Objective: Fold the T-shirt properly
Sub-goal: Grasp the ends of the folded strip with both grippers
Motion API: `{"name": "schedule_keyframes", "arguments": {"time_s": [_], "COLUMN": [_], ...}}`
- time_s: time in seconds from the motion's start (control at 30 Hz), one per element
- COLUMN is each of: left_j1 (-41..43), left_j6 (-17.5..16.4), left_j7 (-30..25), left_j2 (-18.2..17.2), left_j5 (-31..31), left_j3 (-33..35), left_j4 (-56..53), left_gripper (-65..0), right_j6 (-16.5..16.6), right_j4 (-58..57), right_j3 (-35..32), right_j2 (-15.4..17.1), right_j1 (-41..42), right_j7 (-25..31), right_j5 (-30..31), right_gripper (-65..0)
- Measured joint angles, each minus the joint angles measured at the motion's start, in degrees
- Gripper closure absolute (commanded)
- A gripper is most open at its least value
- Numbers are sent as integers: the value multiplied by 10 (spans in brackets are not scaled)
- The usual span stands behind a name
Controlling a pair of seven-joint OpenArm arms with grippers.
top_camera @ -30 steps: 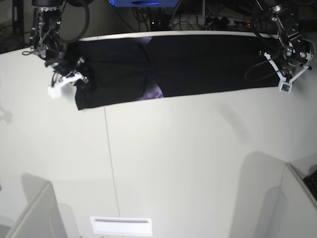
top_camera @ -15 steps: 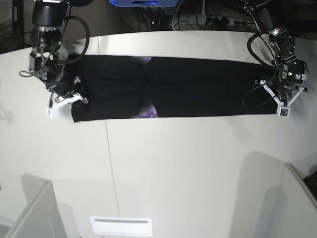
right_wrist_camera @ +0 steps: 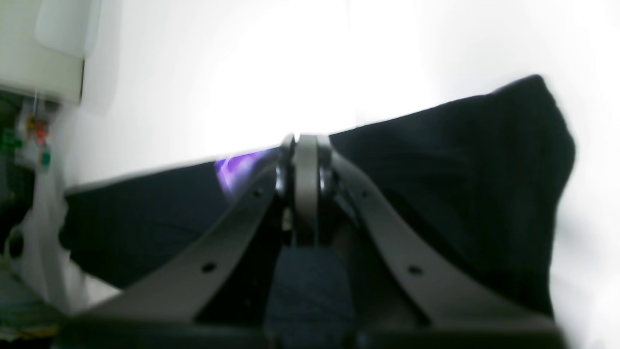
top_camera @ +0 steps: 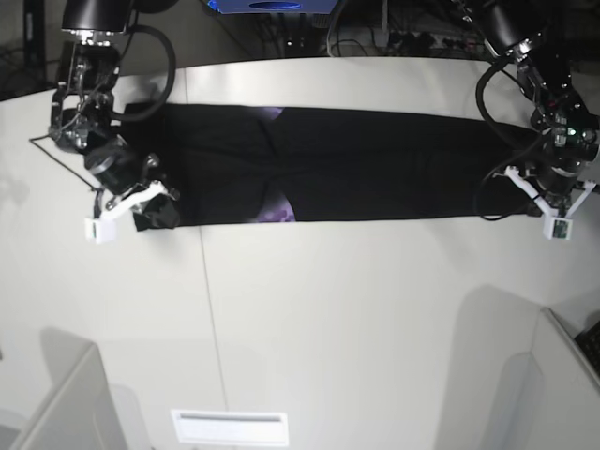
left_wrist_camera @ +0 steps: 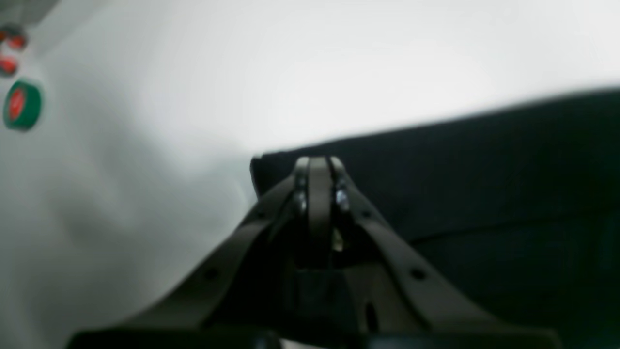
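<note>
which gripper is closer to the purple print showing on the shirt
Right. The right gripper is above the T-shirt at the end nearer the purple print; the left gripper is above the opposite end, much farther away.

A white table (top_camera: pixel 328 319) fills most of the base view, its top evenly lit, with a thin seam (top_camera: pixel 208 300) running from the middle toward the near edge. Soft grey shadows lie at the near corners. A white slotted plate (top_camera: pixel 230 427) sits at the near edge. Pale angled panels (top_camera: pixel 66 403) rise at the near left and near right corners. Behind the far edge it is dark, with tangled cables (top_camera: pixel 366 33) and a blue object (top_camera: pixel 272 5). In the left wrist view a green-ringed red button (left_wrist_camera: pixel 20 104) shows, blurred.
</note>
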Motion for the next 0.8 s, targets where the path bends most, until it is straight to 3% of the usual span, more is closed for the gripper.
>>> {"name": "schedule_keyframes", "arguments": {"time_s": [0.17,0.3,0.37,0.47,0.73,0.8], "left_j1": [61,94,103,104,80,65], "left_j6": [6,5,6,5,8,-12], "left_j7": [8,6,7,1,2,-1], "left_j2": [-36,-48,-50,-54,-82,-81], "left_j5": [-139,-220,-224,-231,-223,-231], "left_j3": [-115,-156,-158,-157,-127,-117], "left_j4": [-7,-10,-10,-30,-169,-187], "left_gripper": [-21,-248,-370,-495,-517,-517], "right_j6": [3,2,2,3,2,3], "right_j4": [83,86,86,86,86,86], "right_j3": [1,-8,-23,-43,-61,-62], "right_j2": [-10,-10,-10,-14,-10,-12], "right_j1": [-34,-43,-43,-49,-61,-65], "right_j7": [-12,-13,-12,-12,-12,-12], "right_j5": [4,-3,-3,1,-2,-1], "right_gripper": [0,0,0,0,0,0]}}
